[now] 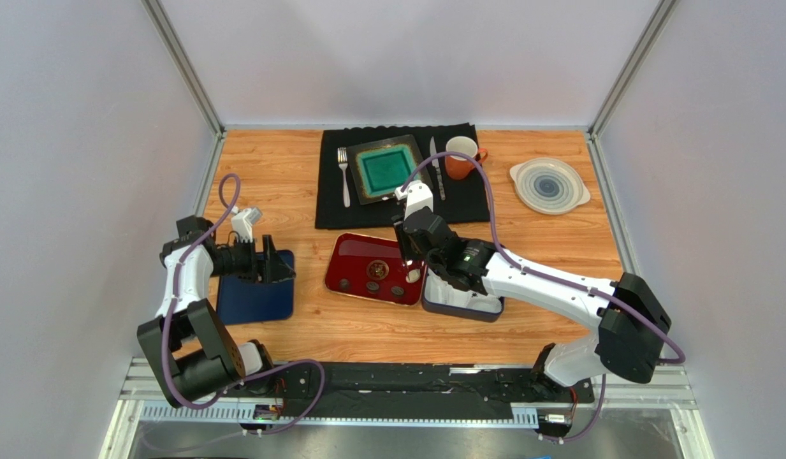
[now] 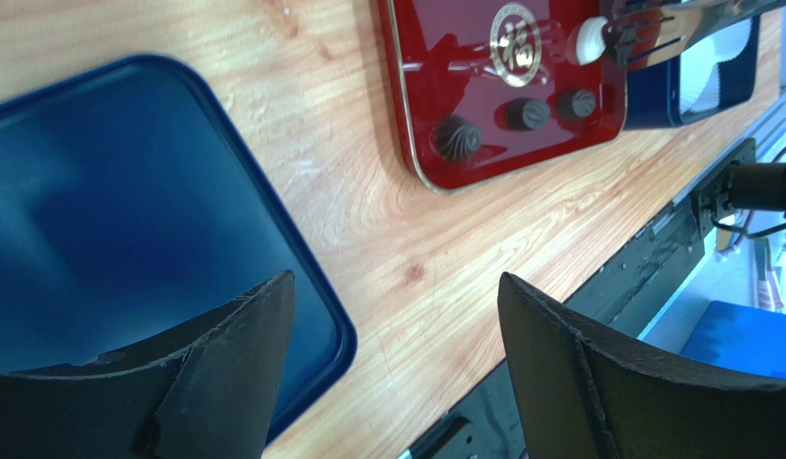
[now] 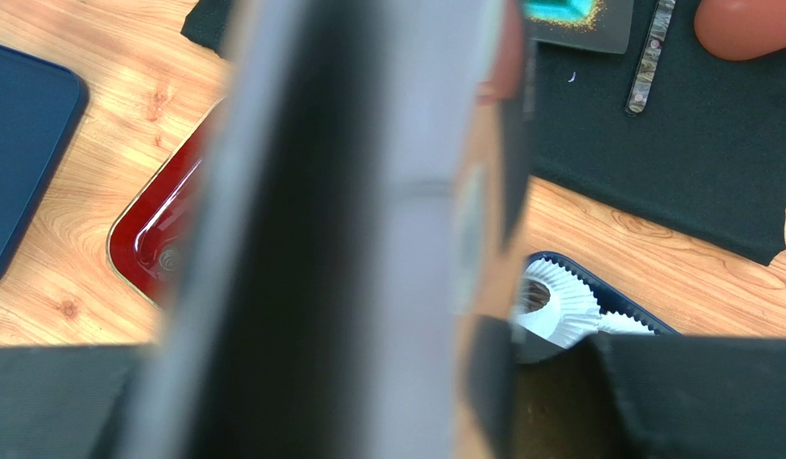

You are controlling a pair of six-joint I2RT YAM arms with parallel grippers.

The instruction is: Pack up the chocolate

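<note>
Open left end effector [image 2: 396,282]; right end effector [image 1: 408,251] partly open.

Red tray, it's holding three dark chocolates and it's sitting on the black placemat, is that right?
Not quite. The three dark chocolates are there, but the red tray sits on the bare wooden table, just in front of the black placemat, not on it. The top external view shows this.

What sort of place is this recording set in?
Likely a lab test booth, not a real kitchen: a wooden table boxed in by plain walls, with a plate and fork staged on a black mat.
</note>
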